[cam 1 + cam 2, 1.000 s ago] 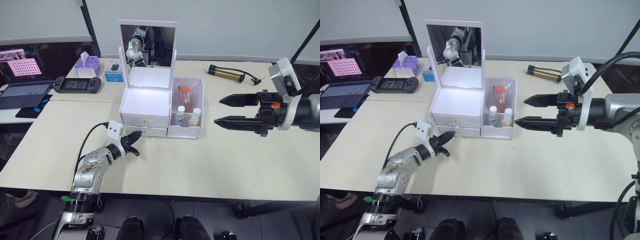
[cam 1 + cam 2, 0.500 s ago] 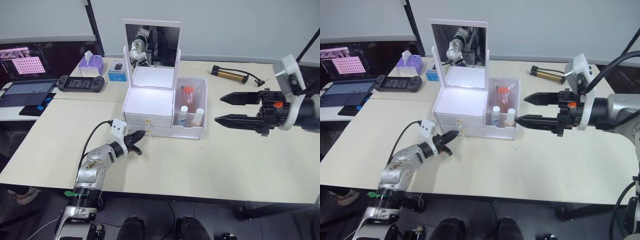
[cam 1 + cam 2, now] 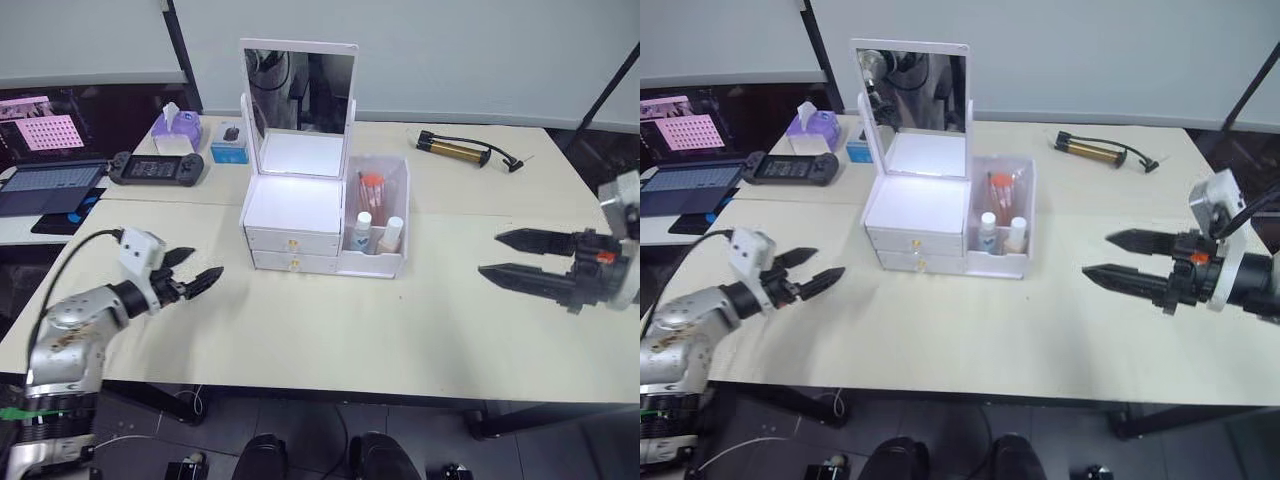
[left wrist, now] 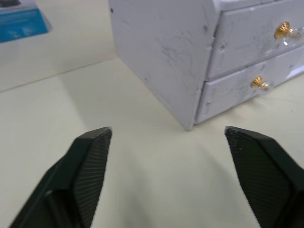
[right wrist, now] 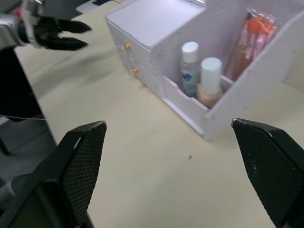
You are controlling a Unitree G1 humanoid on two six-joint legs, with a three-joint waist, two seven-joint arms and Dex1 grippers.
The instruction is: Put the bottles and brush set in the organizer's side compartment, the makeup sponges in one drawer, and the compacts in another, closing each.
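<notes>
From the head camera, the white plastic organizer [image 3: 298, 212] stands mid-table with both front drawers shut, the bottles [image 3: 377, 234] and brush set [image 3: 371, 190] upright in its side bin, bare tabletop open all around it. The left gripper [image 3: 198, 273] hovers well to the organizer's left and the right gripper [image 3: 508, 255] well to its right, each with fingers spread. The left wrist camera faces the organizer's scuffed corner and two gold drawer knobs [image 4: 283, 29]; the right wrist camera shows a bluish-labelled bottle [image 5: 190, 62], its writing unreadable.

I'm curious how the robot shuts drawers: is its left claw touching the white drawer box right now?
Apart. In the left eye view the left gripper hangs open, with bare table between it and the organizer.
</notes>
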